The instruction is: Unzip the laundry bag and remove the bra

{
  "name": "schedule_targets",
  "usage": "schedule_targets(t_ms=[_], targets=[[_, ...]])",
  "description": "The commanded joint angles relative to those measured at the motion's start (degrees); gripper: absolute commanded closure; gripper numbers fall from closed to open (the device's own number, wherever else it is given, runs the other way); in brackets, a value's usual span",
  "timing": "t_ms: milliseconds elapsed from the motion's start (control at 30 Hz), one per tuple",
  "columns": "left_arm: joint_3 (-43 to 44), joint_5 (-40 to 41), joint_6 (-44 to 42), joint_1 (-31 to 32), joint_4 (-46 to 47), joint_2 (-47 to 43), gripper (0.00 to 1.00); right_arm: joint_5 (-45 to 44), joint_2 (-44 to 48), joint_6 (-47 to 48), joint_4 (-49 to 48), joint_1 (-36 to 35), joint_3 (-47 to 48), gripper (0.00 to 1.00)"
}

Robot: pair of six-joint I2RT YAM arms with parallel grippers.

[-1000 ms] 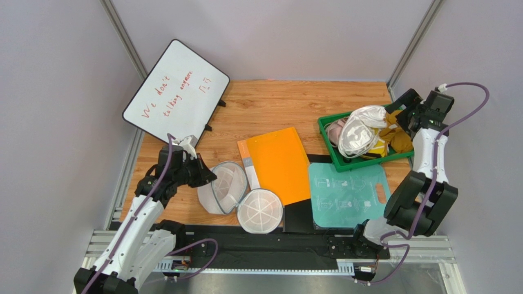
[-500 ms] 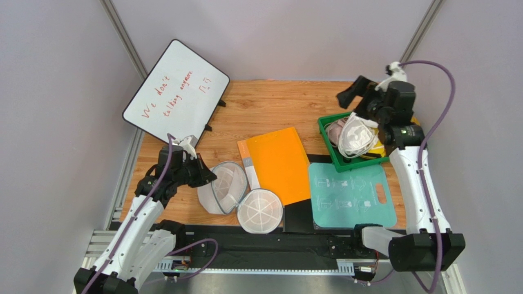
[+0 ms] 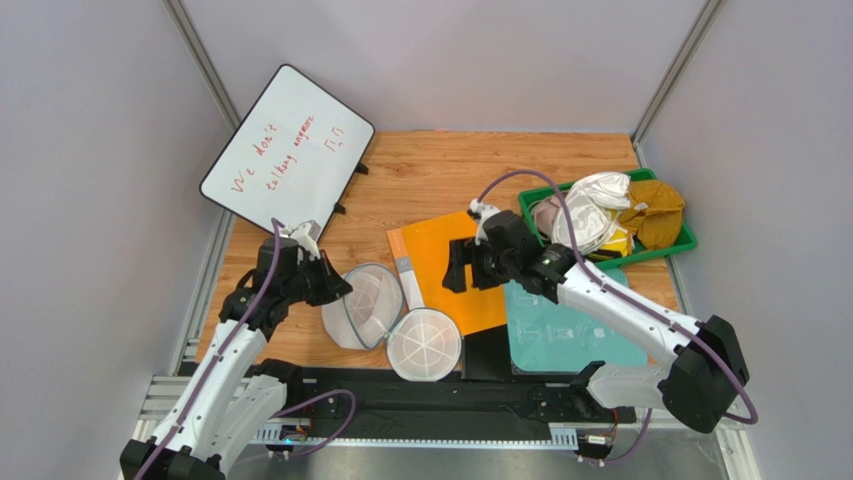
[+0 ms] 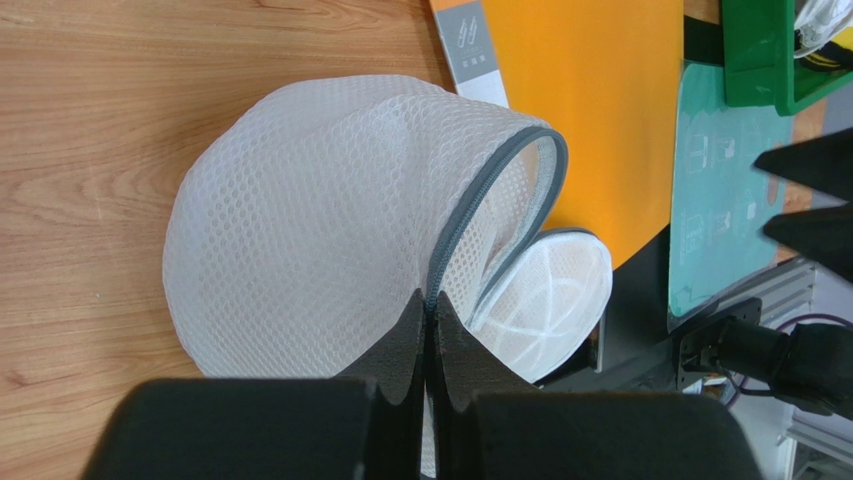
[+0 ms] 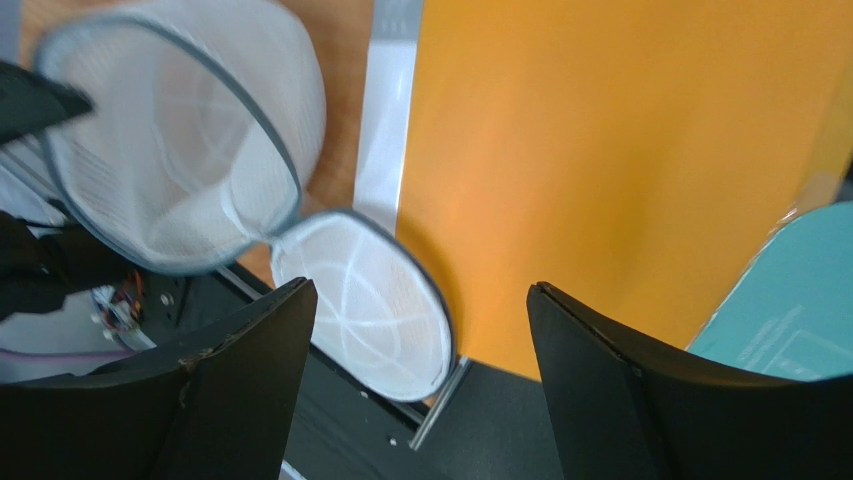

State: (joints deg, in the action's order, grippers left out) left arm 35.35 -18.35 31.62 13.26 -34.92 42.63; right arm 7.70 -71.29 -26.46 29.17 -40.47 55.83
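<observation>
The white mesh laundry bag (image 3: 365, 303) lies unzipped at the near left, its round lid (image 3: 424, 343) flopped open beside it. No bra shows inside it. My left gripper (image 3: 335, 285) is shut on the bag's dark zipper rim (image 4: 456, 245), seen close in the left wrist view (image 4: 431, 300). My right gripper (image 3: 463, 265) is open and empty above the orange board (image 3: 441, 250), to the right of the bag. The right wrist view shows the bag's open mouth (image 5: 180, 150) and lid (image 5: 360, 300) ahead of the gripper (image 5: 418, 288). The mustard-brown bra (image 3: 658, 222) lies in the green bin (image 3: 687, 238).
The green bin at the back right also holds a white cloth (image 3: 591, 215), a pale pink piece (image 3: 546, 213) and a bright yellow piece (image 3: 619, 243). A teal board (image 3: 576, 325) lies near the front. A whiteboard (image 3: 285, 150) leans at the back left.
My right arm has swung from the green bin at the back right down and left over the orange board, jaws open. The mustard-brown bra stays in the bin. The left arm has not moved.
</observation>
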Motion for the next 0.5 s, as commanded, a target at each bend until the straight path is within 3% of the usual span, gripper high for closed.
schedule_targets(t_ms=[0,467], targets=[[0.42,0.42,-0.41,-0.16,0.82,-0.36,1.00,-0.76,-0.61,-3.51,-0.87,-4.09,-5.55,0.22],[0.51,1.47,-0.24,-0.25,0.37,0.17,1.00,3.90,-6.49,-6.15,-5.79,-8.75,-11.89,0.42]])
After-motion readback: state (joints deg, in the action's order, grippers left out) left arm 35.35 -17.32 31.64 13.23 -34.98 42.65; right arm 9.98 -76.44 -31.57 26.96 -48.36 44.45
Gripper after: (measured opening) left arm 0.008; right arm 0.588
